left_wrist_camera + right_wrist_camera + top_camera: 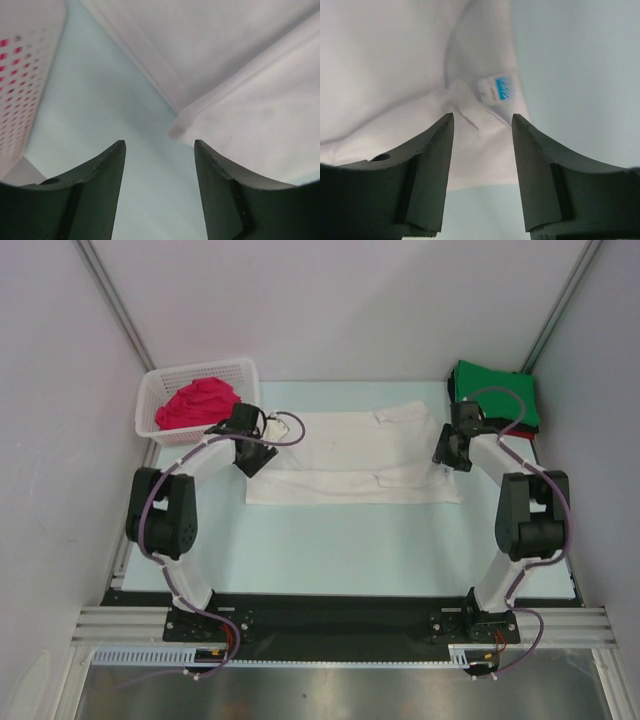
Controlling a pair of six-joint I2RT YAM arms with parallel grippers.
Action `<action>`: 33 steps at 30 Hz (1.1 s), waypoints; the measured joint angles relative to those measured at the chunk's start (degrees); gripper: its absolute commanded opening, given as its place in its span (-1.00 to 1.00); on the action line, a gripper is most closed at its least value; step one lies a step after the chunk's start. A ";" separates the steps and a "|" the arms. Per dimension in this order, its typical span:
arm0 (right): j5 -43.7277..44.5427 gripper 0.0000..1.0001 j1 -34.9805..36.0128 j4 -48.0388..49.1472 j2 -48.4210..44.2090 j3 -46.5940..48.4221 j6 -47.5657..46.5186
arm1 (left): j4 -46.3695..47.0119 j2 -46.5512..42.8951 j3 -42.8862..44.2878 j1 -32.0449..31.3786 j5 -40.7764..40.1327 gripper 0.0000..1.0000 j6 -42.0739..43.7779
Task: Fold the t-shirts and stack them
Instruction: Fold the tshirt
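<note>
A white t-shirt (350, 455) lies spread on the table between the arms, folded lengthwise. My left gripper (250, 456) is open and empty at its left edge; in the left wrist view the shirt's hem corner (180, 125) lies just ahead of the open fingers (212, 175). My right gripper (447, 454) is open and empty over the shirt's right end; the right wrist view shows the collar with a small blue label (504, 88) just beyond the fingers (435, 165). A magenta-red shirt (198, 403) sits crumpled in the basket. A folded green shirt (494, 390) lies at the back right.
A white lattice basket (160, 388) stands at the back left, its wall also in the left wrist view (25, 75). White enclosure walls close the left, back and right. The pale table (350, 550) lies in front of the white shirt.
</note>
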 measured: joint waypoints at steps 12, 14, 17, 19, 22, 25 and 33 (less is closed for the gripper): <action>0.59 0.04 -2.49 -1.42 -19.58 -21.40 7.56 | 5.66 -16.22 -18.84 -7.76 4.24 0.11 7.30; -0.04 0.04 -2.49 -1.20 -18.84 -22.62 8.02 | 5.62 -14.10 -21.07 -7.93 2.86 0.16 8.55; -0.22 0.03 -2.49 0.33 -17.09 -22.77 8.33 | 6.45 -12.68 -22.23 -7.65 0.79 0.19 9.81; -0.22 0.00 -2.62 1.95 -15.78 -22.99 8.55 | 7.76 -12.35 -22.25 -7.58 0.11 0.17 10.25; -0.31 -0.09 -3.13 4.39 -14.19 -23.98 8.87 | 9.68 -11.78 -22.45 -7.56 -0.90 -0.09 10.75; -0.85 -0.66 -3.74 7.32 -13.44 -24.72 9.86 | 11.32 -10.62 -22.51 -7.58 -1.55 -0.79 10.88; -3.30 -1.00 -6.34 10.45 -16.09 -28.50 12.15 | 12.61 -11.08 -23.93 -7.48 -1.53 -0.99 11.06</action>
